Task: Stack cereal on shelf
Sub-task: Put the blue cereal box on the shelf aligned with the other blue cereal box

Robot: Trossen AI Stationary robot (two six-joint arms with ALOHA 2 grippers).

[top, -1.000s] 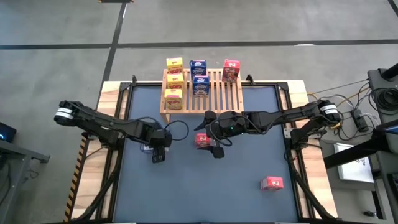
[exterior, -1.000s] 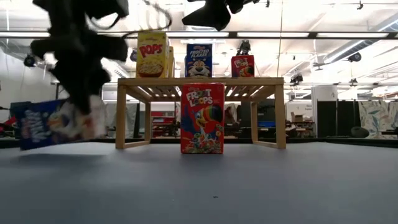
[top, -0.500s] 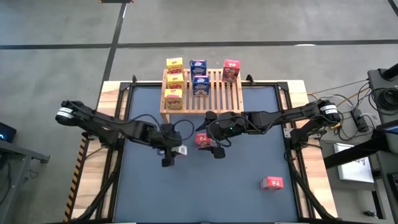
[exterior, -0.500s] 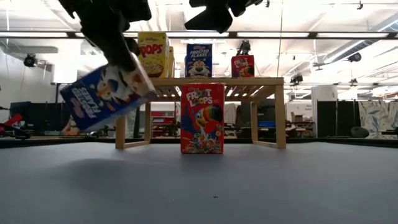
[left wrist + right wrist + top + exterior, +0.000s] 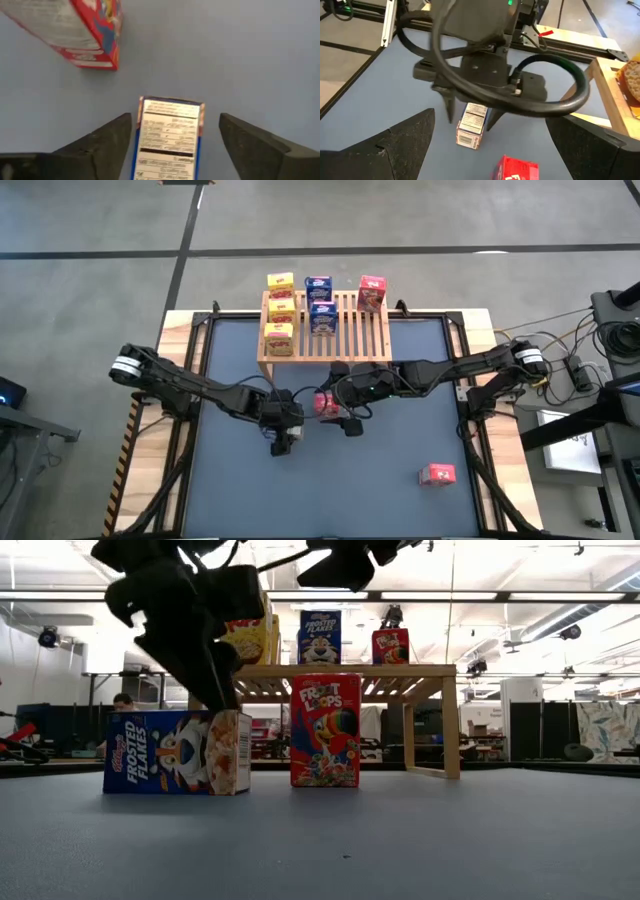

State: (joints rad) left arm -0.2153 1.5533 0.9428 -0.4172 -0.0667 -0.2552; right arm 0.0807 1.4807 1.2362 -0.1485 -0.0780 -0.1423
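blue cereal box (image 5: 177, 752) on its side, left jaws (image 5: 285, 433) open around it

In the left wrist view the upright red box (image 5: 85, 30) is cut off by the picture's edge, and the blue box (image 5: 167, 137) between the left gripper's fingers (image 5: 107, 145) runs out of frame. In the high view that blue box is mostly hidden under the left gripper (image 5: 283, 432). In the low view, the yellow boxes (image 5: 250, 640) on the shelf (image 5: 330, 670) are partly hidden by the left arm.
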